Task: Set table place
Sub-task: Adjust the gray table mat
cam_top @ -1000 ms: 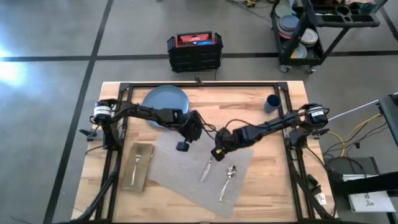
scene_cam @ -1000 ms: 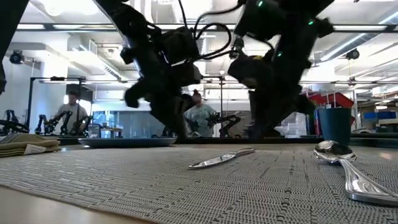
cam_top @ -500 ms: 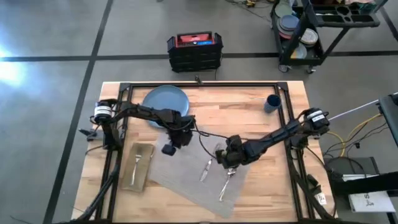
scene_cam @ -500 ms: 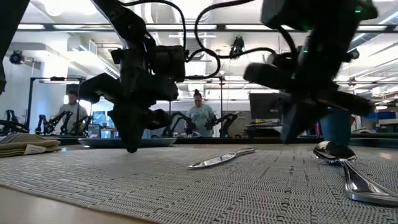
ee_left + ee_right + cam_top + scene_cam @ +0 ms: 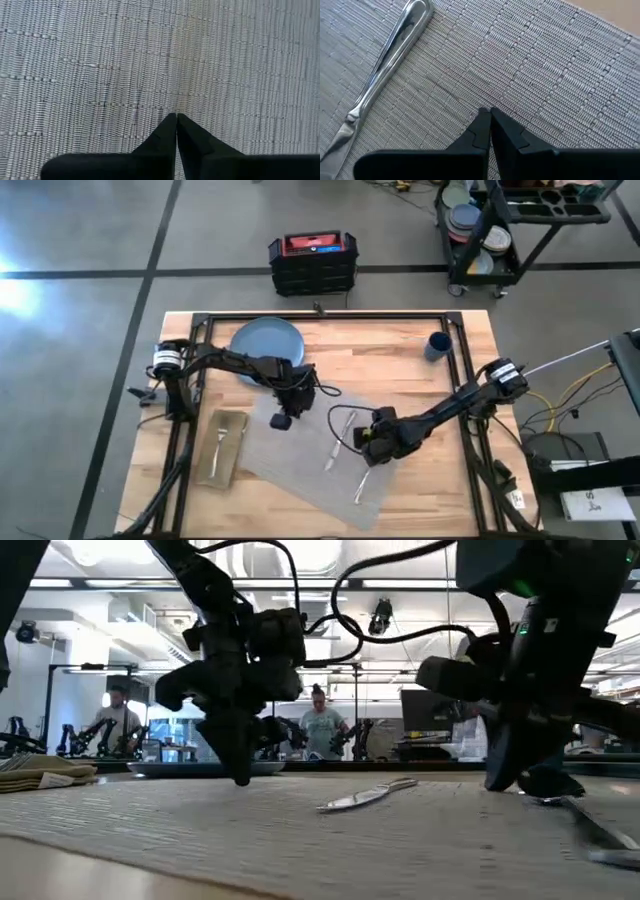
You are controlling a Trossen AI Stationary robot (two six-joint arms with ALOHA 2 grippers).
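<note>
Nearest the table's front edge: grey woven rectangular placemat (image 5: 300, 455), lying skewed on the wooden table (image 5: 400, 370). Its weave fills both wrist views.

Silver spoon (image 5: 361, 483) on the mat's right part, handle toward the front edge. In the low view only its handle (image 5: 590, 828) shows clearly; bowl sits under the right arm.

Right gripper (image 5: 366, 442) low over the mat at the spoon's bowl end, between spoon and knife. Fingers pressed together, tips meeting (image 5: 487, 114), nothing between them. Tips at or just above the weave; contact cannot be told.

Silver knife (image 5: 338, 440) just left of the right gripper, lying flat on the mat, also seen at (image 5: 366, 796) and (image 5: 385, 55).

Tan folded cloth napkin (image 5: 222, 448) left of the mat, on bare wood, with a silver fork (image 5: 219, 438) lying on top.

Left gripper (image 5: 281, 421) farther back, over the mat's upper-left part, pointing down. Fingers closed tip to tip (image 5: 176, 120), empty.

Round blue plate (image 5: 266, 345) behind the left arm, near the table's far edge, off the mat.

Small dark-blue cup (image 5: 437, 346) at the far right, well apart from the mat.
</note>
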